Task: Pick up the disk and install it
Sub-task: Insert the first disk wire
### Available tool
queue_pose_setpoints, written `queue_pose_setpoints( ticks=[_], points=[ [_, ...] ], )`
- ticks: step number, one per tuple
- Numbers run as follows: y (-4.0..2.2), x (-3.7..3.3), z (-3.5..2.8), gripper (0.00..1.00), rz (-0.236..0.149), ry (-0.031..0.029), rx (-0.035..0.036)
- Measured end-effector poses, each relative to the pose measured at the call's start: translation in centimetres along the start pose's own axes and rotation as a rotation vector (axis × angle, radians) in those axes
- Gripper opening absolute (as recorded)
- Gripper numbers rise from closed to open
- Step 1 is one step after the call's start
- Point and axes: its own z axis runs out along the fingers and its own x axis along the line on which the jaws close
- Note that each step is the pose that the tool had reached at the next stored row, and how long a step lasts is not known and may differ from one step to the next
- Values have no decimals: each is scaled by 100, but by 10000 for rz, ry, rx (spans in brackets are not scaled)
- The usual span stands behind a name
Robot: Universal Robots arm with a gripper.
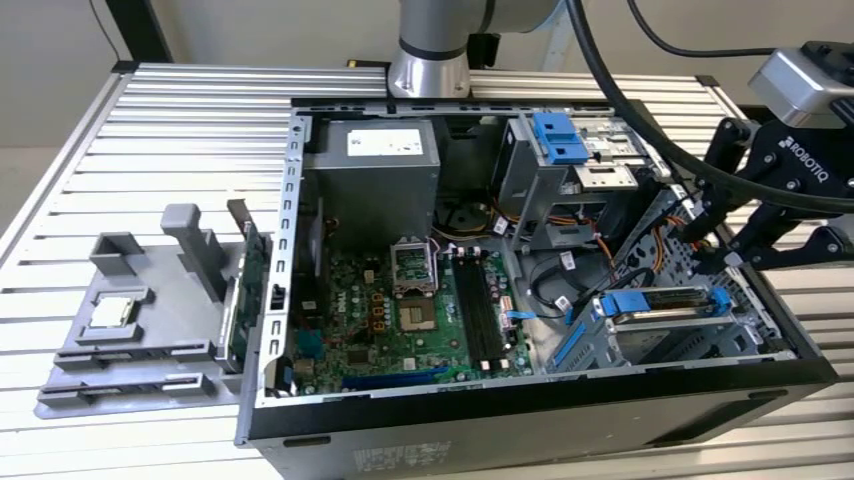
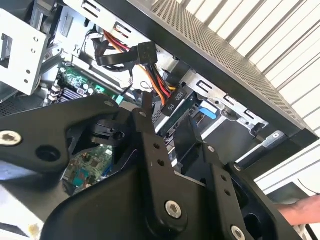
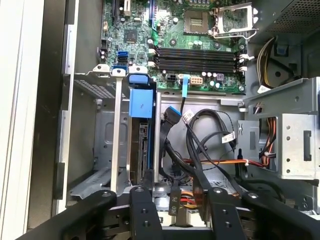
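First wrist view has the jaws spread wide and holding nothing. The two black fingers point(image 3: 145, 215) stand well apart, and loose cables point(image 3: 200, 135) lie beyond the gap between them. The disk point(image 3: 141, 110) sits edge-on in its blue bracket inside a grey metal drive cage point(image 3: 107, 135), near one finger; whether they touch I cannot tell.

In the exterior view the jaws hang at three o'clock over the rim of an open computer case point(image 1: 534, 430). The disk rests in the cage at about four o'clock, just below them. Inside the case a green circuit board point(image 1: 400, 310) fills the middle, and a grey power box point(image 1: 380, 150) lies at twelve o'clock. A second bay with blue tabs point(image 1: 561, 140) is at one o'clock.

The case lies on a table point(image 1: 174, 130) of ribbed aluminium slats. At eight o'clock on the table stands a grey plastic holder point(image 1: 147, 340) with a small square chip point(image 1: 114, 311) in it. The arm's silver column point(image 1: 434, 55) rises at twelve o'clock, and thick black hoses point(image 1: 627, 110) arc from there toward three o'clock. Behind the table is a plain pale wall point(image 1: 267, 30).
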Motion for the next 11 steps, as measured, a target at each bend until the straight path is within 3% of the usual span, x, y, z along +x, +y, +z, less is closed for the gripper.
queue_pose_setpoints(
  ticks=[10,11],
  points=[
    [-2,0,0,100,-2,0,0],
    [-2,0,0,0,-2,0,0]
  ],
)
